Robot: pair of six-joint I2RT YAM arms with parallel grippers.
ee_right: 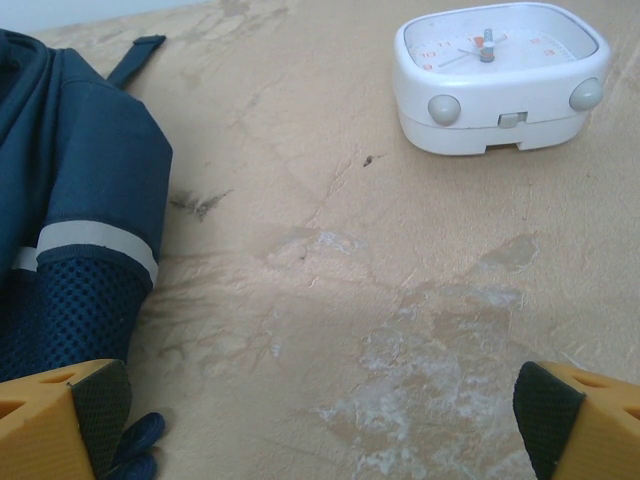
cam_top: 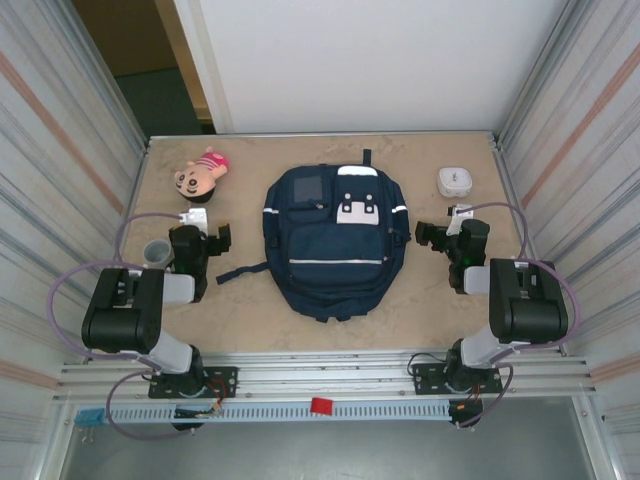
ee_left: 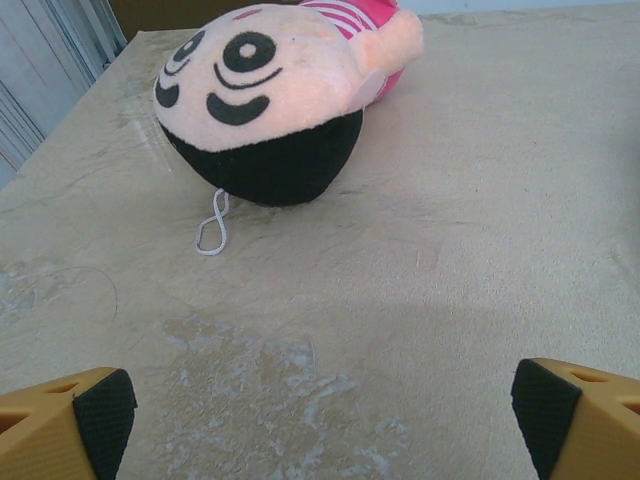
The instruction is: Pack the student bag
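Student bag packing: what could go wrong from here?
1. The student bag lies flat with no opening showing, so items pushed at it may just shove it around.
2. The plush toy trails a thin loop cord that could snag the left tool.
3. The clock looks smooth and rounded, so it may slip from the right tool.

Your two arms: black, grey and amber.
You ran a left arm (cam_top: 128,312) and right arm (cam_top: 522,300) with boxy black housings, pale grey links and looping lilac cables (cam_top: 52,300); the left pincer (ee_left: 322,420) and right pincer (ee_right: 322,420) wore amber fingers (ee_left: 45,430) with black pads (ee_left: 105,412).
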